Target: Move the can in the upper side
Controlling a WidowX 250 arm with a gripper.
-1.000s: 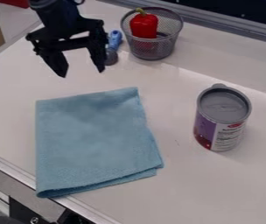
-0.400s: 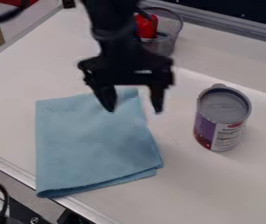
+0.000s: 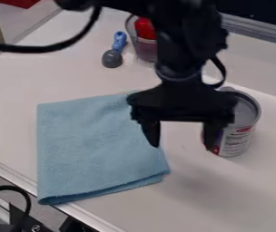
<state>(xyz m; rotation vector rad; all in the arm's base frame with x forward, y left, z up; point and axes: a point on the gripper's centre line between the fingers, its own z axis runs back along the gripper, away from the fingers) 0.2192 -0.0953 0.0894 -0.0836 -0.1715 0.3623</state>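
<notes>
The fingers [image 3: 151, 133] are standing wide apart and are holding nothing, over the right edge of the blue cloth [image 3: 92, 149]. Right of the cloth, the can [image 3: 240, 139] is standing upright on the worktop [image 3: 225, 199]; grasping and moving it are remaining, I judge. Beyond the cloth, the mesh basket [image 3: 145, 50] is containing a red pepper [image 3: 145, 29].

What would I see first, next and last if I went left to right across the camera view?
Scoop with a blue handle → mesh basket → can
</notes>
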